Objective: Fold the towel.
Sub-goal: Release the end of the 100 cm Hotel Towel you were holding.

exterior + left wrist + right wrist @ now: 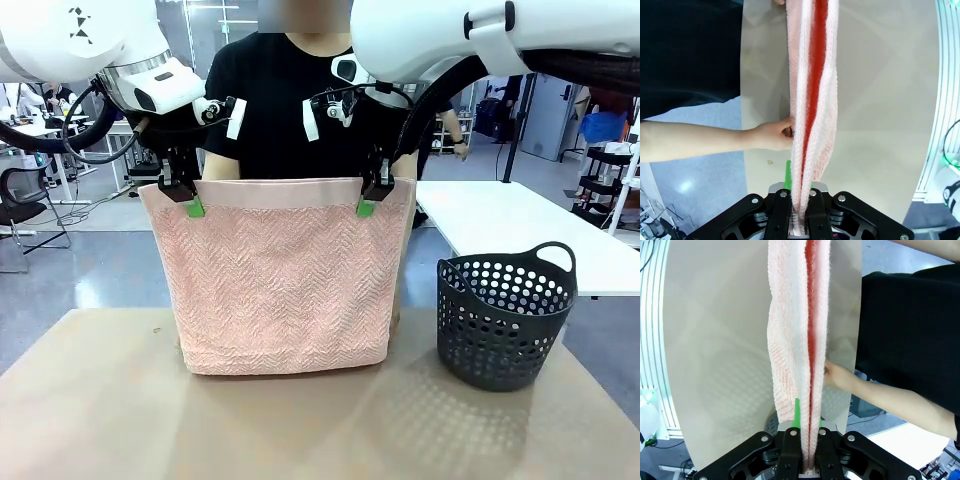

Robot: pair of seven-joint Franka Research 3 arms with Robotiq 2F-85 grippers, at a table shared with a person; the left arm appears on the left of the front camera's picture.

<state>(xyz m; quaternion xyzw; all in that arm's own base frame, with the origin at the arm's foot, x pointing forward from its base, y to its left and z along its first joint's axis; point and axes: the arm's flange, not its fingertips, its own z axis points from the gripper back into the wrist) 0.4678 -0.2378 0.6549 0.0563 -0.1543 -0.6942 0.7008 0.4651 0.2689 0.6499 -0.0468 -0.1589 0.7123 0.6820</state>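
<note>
The pale pink terry cloth towel is hung, doubled, over the tan table, its top corners pinched tight by the left gripper and right gripper. If it is pulled hard by the person's hand, a corner could be tugged loose.

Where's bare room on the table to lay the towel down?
The near strip of table in front of the towel is bare, and so is the left end. The basket crowds the right; the person's hands are against the towel's far side.
</note>
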